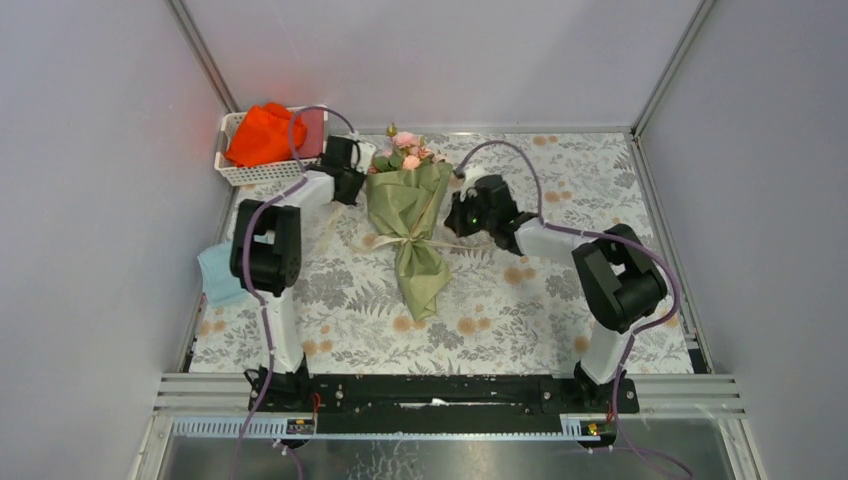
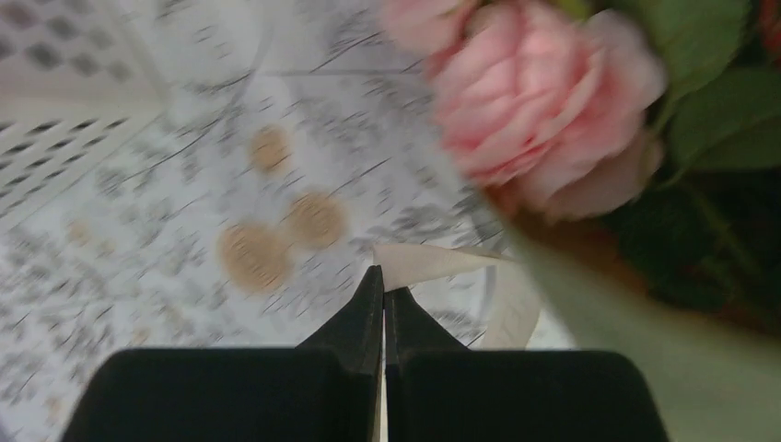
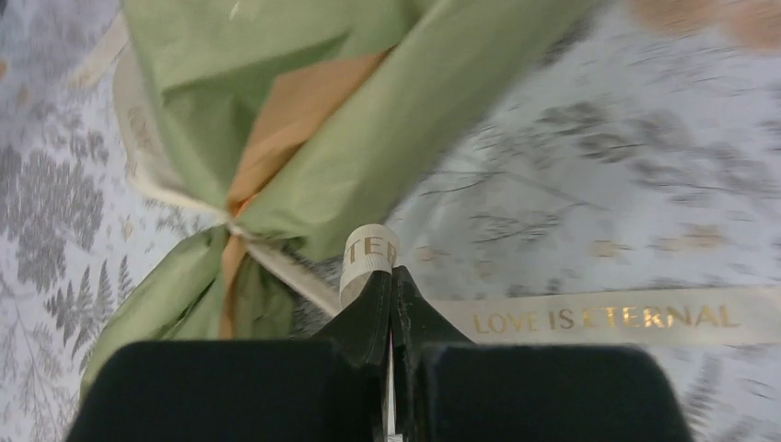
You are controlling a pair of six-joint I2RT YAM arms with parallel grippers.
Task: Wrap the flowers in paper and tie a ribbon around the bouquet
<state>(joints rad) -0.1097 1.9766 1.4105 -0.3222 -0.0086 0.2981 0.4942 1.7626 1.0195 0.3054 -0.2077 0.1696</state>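
A: Overhead, our bouquet (image 1: 410, 215) lies mid-tabletop (image 1: 560, 300), lengthwise far-to-near, roses (image 1: 407, 140) at the far end.
B: Left wrist: our left gripper (image 2: 383, 281) pinches a ribbon (image 2: 433, 262) end beside the roses.
A: Right wrist: our right gripper (image 3: 391, 276) clamps ribbon just beside the bouquet's waist.

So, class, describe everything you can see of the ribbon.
The ribbon is a narrow, flat, cream-beige strip printed in gold with LOVE IS ETERNAL. It circles the pinched waist of the bouquet, cinching the green paper. One stretch lies flat on the patterned tablecloth; a fold of it is pinched in the shut right hand, another end in the shut left hand.
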